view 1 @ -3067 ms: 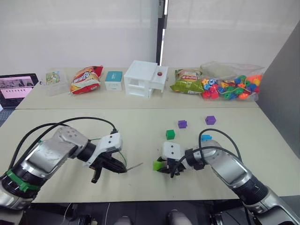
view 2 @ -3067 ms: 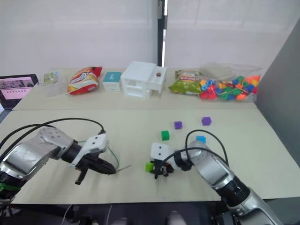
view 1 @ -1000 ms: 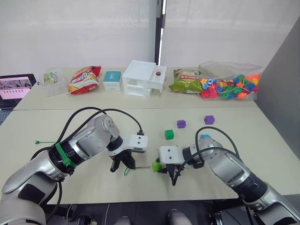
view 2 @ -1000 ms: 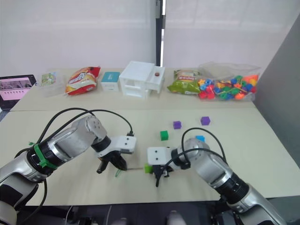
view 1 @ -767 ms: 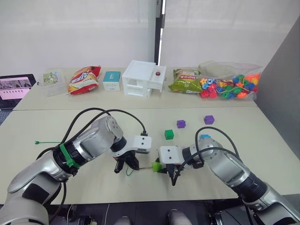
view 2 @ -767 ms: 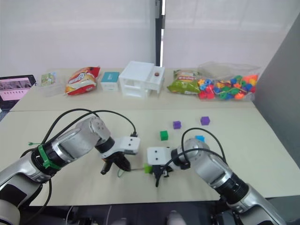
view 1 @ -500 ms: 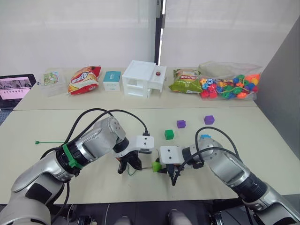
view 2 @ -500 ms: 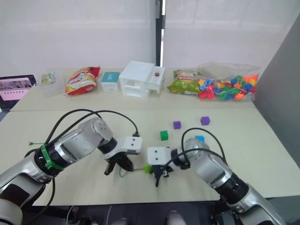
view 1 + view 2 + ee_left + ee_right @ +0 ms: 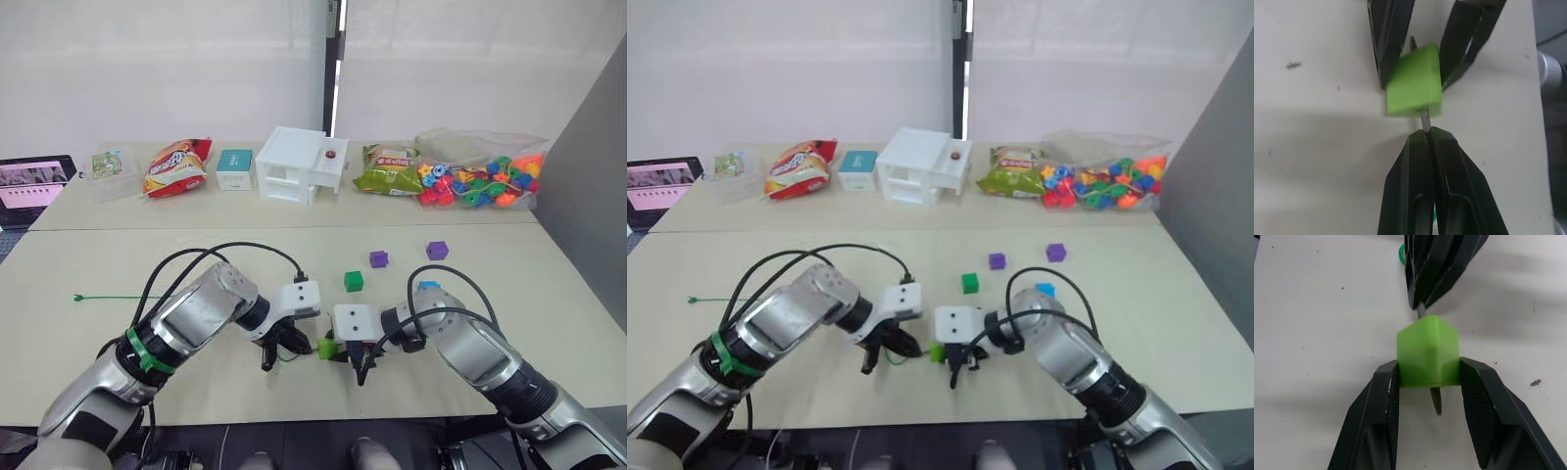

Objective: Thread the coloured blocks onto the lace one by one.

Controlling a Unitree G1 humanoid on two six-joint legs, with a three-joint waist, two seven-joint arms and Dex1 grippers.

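Two grippers met low over the near table [image 9: 118, 264] in the head view: the left gripper [image 9: 284, 345] pinched shut on the lace [image 9: 103, 296], whose green tail trailed away to the robot's left, and the right gripper [image 9: 345, 351] clamped the lime green block [image 9: 327, 346] between them. Four other blocks lay beyond, well apart: the dark green block [image 9: 354, 281], blue block [image 9: 431, 287] and two purple blocks [image 9: 380, 258]. From the left wrist view, the fingers [image 9: 1410, 186] were closed tight on the lace's grey tip [image 9: 1424, 119], which entered the lime block and showed again on its far side. From the right wrist view, that tip [image 9: 1435, 400] poked out of the block's near face between the fingers [image 9: 1378, 416] holding the cube's sides. To my eye the needle was through; done well, the left would push on straight along the hole's line, the right holding the cube steady, before anyone regripped the emerging tip and drew the lace through.
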